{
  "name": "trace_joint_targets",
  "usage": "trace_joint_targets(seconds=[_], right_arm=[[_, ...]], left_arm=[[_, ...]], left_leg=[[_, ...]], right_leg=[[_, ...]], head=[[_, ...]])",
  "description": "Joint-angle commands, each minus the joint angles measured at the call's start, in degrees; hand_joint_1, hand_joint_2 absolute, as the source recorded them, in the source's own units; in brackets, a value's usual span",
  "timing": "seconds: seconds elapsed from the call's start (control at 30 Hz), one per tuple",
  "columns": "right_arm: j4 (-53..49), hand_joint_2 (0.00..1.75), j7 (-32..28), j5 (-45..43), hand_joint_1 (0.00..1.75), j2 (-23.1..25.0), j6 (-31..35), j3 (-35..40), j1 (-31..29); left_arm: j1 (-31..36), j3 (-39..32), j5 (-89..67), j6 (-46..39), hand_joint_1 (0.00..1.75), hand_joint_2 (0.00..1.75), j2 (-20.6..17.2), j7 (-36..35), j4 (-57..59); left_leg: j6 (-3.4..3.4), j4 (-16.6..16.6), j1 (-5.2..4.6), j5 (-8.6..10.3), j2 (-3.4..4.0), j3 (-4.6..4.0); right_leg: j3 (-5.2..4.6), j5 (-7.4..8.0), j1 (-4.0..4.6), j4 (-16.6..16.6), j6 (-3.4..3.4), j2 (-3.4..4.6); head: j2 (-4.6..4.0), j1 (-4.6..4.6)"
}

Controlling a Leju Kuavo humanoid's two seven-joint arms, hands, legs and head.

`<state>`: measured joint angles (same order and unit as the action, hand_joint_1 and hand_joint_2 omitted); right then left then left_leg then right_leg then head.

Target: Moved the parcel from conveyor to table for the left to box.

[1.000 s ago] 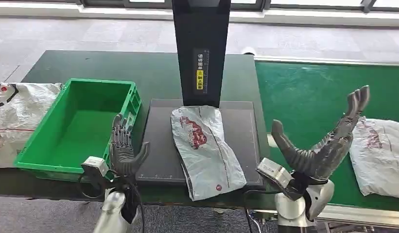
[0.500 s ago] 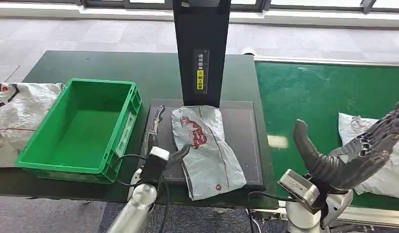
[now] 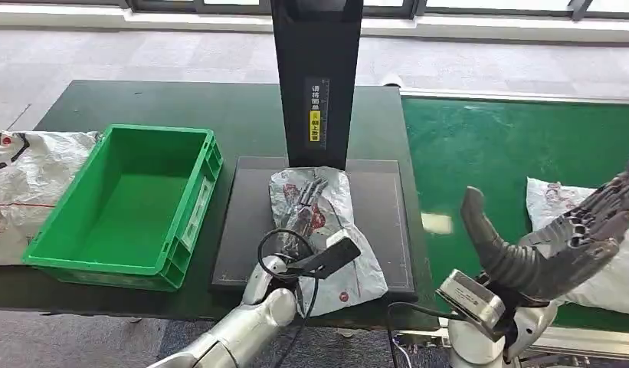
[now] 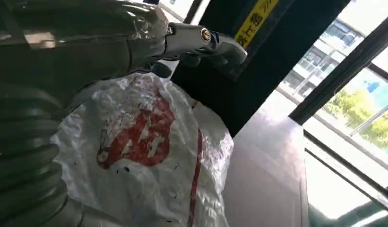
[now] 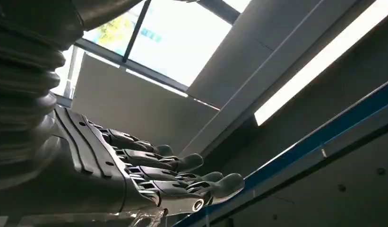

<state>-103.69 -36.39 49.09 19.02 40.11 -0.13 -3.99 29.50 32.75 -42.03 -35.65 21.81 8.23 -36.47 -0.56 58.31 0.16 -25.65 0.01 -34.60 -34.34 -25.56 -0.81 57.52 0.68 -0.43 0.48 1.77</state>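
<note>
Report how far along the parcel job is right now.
Done: one parcel lies on the black platform on the table, off the conveyor. In hand: the left hand is spread over that parcel, with no clear grip visible. The right hand is open, holding nothing. Left: the green box holds no parcel, and another parcel waits on the conveyor.

A dark green table [image 3: 181, 103] fills the left and middle of the frame, and behind it, along the top, lies a grey tiled floor [image 3: 127, 50] in bright daylight. At the upper edge runs a dark window frame [image 3: 464, 6]. In the left wrist view, windows [image 4: 366, 94] show green trees outside.
</note>
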Motion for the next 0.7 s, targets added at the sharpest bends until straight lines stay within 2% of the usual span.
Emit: trace_joint_targets(seconds=[0.03, 0.23, 0.27, 0.33, 0.47, 0.5, 0.53, 0.57, 0.7], right_arm=[[0.9, 1.75, -0.3, -0.6, 0.0, 1.0, -0.1, 0.5, 1.4], [0.9, 1.75, -0.3, -0.6, 0.0, 1.0, -0.1, 0.5, 1.4], [0.7, 1.75, -0.3, -0.6, 0.0, 1.0, -0.1, 0.4, 1.4], [0.7, 1.75, -0.3, -0.6, 0.0, 1.0, -0.1, 0.4, 1.4], [0.6, 1.75, 0.3, 0.2, 0.0, 1.0, -0.1, 0.5, 1.4], [0.6, 1.75, 0.3, 0.3, 0.0, 1.0, -0.1, 0.5, 1.4], [0.5, 1.75, 0.3, 0.4, 0.0, 1.0, -0.1, 0.4, 1.5], [0.4, 1.75, 0.3, 0.4, 0.0, 1.0, -0.1, 0.4, 1.6], [0.4, 1.75, 0.4, 0.7, 0.0, 1.0, -0.1, 0.2, 1.8]], left_arm=[[5.2, 10.9, -0.8, 1.6, 0.0, 1.75, -1.8, -2.8, 12.1], [5.2, 10.9, -0.8, 1.6, 0.0, 1.75, -1.8, -2.8, 12.1], [5.7, 13.0, -2.4, 1.7, 0.0, 1.75, -1.8, -5.3, 13.2], [5.7, 13.0, -2.4, 1.7, 0.0, 1.75, -1.8, -5.3, 13.2], [6.6, 18.0, -3.5, 7.5, 0.0, 1.75, -1.8, -9.8, 15.4], [6.6, 18.8, -3.7, 8.3, 0.1, 1.75, -1.8, -10.2, 15.5], [6.5, 19.2, -3.3, 9.0, 1.43, 1.75, -1.8, -10.1, 15.5], [6.7, 20.0, -3.6, 9.4, 1.75, 1.75, -1.8, -10.5, 15.9], [6.9, 21.7, -3.5, 9.8, 1.75, 1.75, -1.8, -11.7, 16.3]], left_leg=[[-0.03, -0.2, 0.06, 0.01, 0.01, 0.32], [-0.05, -0.2, 0.05, 0.0, 0.08, 0.26], [-0.04, -0.1, 0.03, -0.01, 0.03, 0.19], [-0.03, -0.1, 0.03, -0.01, 0.02, 0.16], [-0.02, -0.1, 0.04, -0.02, 0.02, 0.11], [-0.03, -0.1, 0.04, -0.01, 0.02, 0.23], [-0.03, -0.2, 0.06, 0.0, 0.03, 0.26], [-0.03, -0.2, 0.02, -0.01, 0.04, 0.21], [-0.03, -0.2, 0.06, -0.01, 0.03, 0.24]], right_leg=[[0.34, 0.03, 0.07, -0.3, -0.08, 0.05], [0.25, 0.03, 0.05, -0.2, -0.08, 0.11], [0.19, 0.0, 0.03, -0.1, -0.07, 0.06], [0.17, 0.0, 0.04, -0.1, -0.06, 0.04], [0.13, 0.0, 0.04, -0.1, -0.04, 0.04], [0.24, 0.0, 0.05, -0.2, -0.06, 0.05], [0.27, 0.02, 0.07, -0.2, -0.07, 0.06], [0.22, 0.01, 0.03, -0.1, -0.06, 0.07], [0.28, 0.02, 0.07, -0.2, -0.07, 0.07]], head=[[0.0, 0.0], [0.0, 0.0], [0.0, 0.0], [0.0, 0.0], [0.0, 0.0], [0.0, 0.0], [0.0, 0.0], [0.0, 0.0], [0.0, 0.0]])
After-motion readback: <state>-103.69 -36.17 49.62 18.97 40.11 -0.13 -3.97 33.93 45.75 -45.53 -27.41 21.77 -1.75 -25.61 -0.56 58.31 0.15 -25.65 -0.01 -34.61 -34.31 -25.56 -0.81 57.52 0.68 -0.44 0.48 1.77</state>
